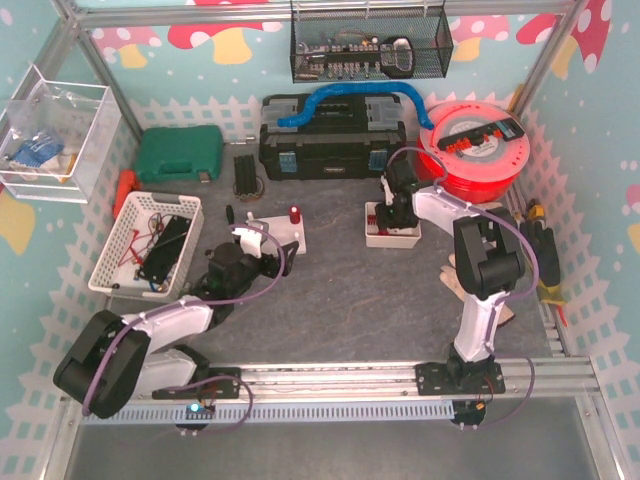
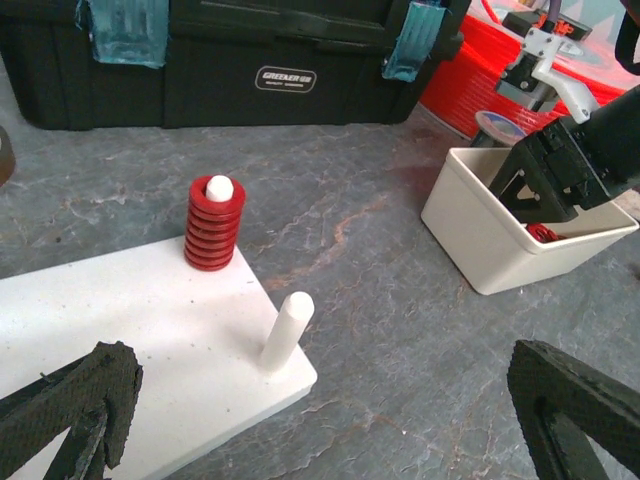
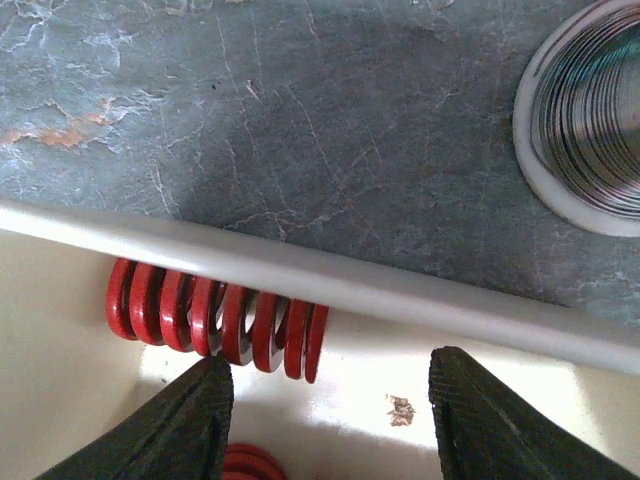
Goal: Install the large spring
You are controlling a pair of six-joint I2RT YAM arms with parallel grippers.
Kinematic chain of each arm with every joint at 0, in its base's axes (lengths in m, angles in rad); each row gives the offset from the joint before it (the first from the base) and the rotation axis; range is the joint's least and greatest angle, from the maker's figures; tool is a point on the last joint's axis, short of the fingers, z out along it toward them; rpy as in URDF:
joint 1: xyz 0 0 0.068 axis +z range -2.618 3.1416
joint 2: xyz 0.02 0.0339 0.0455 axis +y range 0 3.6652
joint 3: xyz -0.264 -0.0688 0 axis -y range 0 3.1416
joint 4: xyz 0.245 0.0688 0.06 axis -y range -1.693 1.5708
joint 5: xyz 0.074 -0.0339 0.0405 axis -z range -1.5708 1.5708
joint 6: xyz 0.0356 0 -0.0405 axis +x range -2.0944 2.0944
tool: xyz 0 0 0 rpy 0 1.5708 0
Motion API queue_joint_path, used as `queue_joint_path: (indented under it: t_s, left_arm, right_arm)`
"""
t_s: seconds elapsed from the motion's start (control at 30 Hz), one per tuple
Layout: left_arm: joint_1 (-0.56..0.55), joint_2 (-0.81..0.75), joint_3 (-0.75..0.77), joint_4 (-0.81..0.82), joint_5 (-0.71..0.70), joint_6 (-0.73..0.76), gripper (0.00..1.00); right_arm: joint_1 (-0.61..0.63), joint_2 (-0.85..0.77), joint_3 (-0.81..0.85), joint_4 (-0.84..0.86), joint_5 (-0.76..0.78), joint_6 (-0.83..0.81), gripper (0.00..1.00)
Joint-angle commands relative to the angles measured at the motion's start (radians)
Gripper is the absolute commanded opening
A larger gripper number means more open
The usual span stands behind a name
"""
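A large red spring (image 3: 215,320) lies on its side in the white bin (image 1: 393,236), against the far wall. A second red spring (image 3: 245,464) shows partly at the bottom edge. My right gripper (image 3: 325,425) is open inside the bin, jaws just short of the large spring. A white base (image 2: 130,360) carries a red spring (image 2: 213,224) seated on one peg and a bare white peg (image 2: 287,331). My left gripper (image 2: 320,430) is open and empty, low over the base's near corner. The bin also shows in the left wrist view (image 2: 495,245).
A black toolbox (image 1: 333,140) and a red filament spool (image 1: 478,148) stand at the back. A white basket (image 1: 150,243) with cables is at the left, a green case (image 1: 180,155) behind it. A wire reel (image 3: 590,130) lies just beyond the bin.
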Motion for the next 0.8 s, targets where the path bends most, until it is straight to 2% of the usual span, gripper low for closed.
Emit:
queue_joint_path:
  t_s: [0.0,0.13,0.3,0.4,0.5,0.6,0.67,0.77]
  left_arm:
    - [-0.007,-0.021,-0.008,0.027,-0.018,0.019,0.99]
    - [-0.007,-0.019,-0.008,0.027,-0.019,0.02,0.99]
    - [-0.007,-0.028,-0.008,0.027,-0.023,0.022,0.99]
    - [-0.007,-0.027,-0.009,0.028,-0.022,0.02,0.99]
    - [-0.007,-0.023,-0.008,0.027,-0.018,0.019,0.99]
    - [-0.007,-0.022,-0.011,0.035,-0.012,0.011,0.99]
    - [-0.007,-0.021,-0.014,0.042,-0.001,0.006,0.99]
    - [-0.009,-0.019,-0.015,0.046,0.008,0.0,0.99]
  right_arm:
    - [-0.001,0.028,0.03,-0.005,0.036,-0.001,0.56]
    - [-0.001,-0.014,0.067,-0.004,0.033,0.001,0.56]
    - [0.0,-0.08,0.016,0.015,-0.008,-0.034,0.54]
    - [0.003,-0.117,-0.043,0.099,-0.063,-0.129,0.49]
    - [0.003,-0.141,-0.076,0.147,-0.03,-0.219,0.44]
    - [0.002,-0.156,-0.126,0.2,-0.033,-0.312,0.45]
    - [0.003,-0.159,-0.14,0.208,-0.119,-0.389,0.45]
    - [0.005,-0.153,-0.137,0.215,-0.113,-0.461,0.45]
